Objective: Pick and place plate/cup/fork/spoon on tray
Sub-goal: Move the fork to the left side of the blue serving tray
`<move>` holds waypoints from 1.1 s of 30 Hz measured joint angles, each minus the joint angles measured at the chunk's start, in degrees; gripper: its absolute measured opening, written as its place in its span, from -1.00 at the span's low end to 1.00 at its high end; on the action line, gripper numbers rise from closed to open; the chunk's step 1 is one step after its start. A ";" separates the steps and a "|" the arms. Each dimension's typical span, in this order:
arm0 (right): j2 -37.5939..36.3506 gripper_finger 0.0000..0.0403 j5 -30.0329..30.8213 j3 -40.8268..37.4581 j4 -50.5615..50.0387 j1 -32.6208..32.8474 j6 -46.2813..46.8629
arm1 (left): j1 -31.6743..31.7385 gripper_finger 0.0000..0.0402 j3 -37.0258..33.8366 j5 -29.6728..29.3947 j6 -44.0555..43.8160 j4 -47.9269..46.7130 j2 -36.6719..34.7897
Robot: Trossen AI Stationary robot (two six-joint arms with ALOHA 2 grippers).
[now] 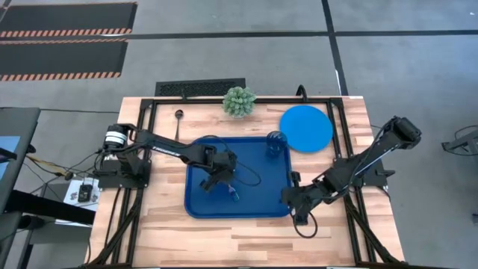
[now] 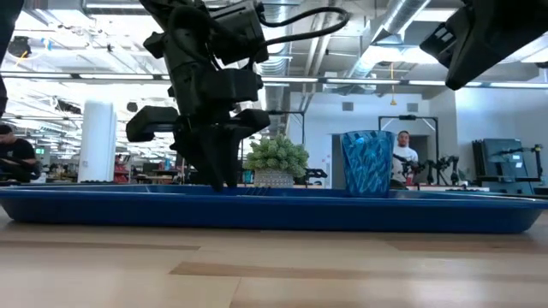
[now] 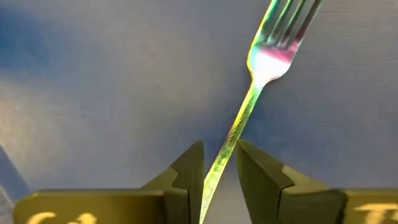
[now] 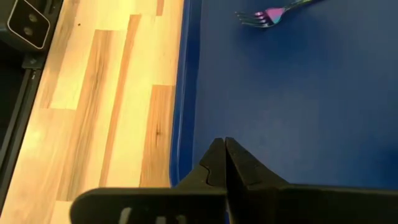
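The fork [image 3: 261,68] lies flat on the floor of the tray [image 1: 200,208], tines away from my left gripper [image 3: 219,168]. That gripper points down, open, with a finger on each side of the fork's handle. The cup [image 1: 276,143] stands upright in the tray's far right corner. On the table past that corner lies the plate [image 1: 306,127]. The spoon [image 1: 178,118] lies on the table beyond the tray's far left corner. My right gripper [image 4: 225,155] hovers shut over the tray's near right rim. My left gripper comes from above with its fingers [image 3: 189,177] across the fork's handle [image 3: 231,140], about midway along it. A gap shows on one side of the handle. On the other side I cannot tell whether the finger touches it. The fork lies on the tray.
A small potted plant [image 1: 239,101] stands at the table's far edge, behind the tray. Bare wood lies along the near edge [image 1: 239,239] and left of the tray. People and equipment show in the room beyond the table.
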 joint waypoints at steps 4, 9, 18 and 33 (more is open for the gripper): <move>0.08 -0.97 0.00 0.00 -0.07 0.00 0.00 | 0.13 -0.62 0.00 0.45 1.44 -0.07 0.00; 0.08 -0.97 -0.01 0.00 -0.11 0.00 -0.02 | 0.12 -0.62 0.00 0.50 1.95 -0.35 0.00; 0.08 -0.97 -0.02 0.00 -0.09 -0.04 -0.04 | 0.12 -0.62 0.18 1.53 2.43 -0.82 1.69; 0.10 -0.97 -0.04 -0.07 -0.18 -0.07 -0.07 | 0.10 -0.86 1.68 1.10 3.48 -1.30 3.87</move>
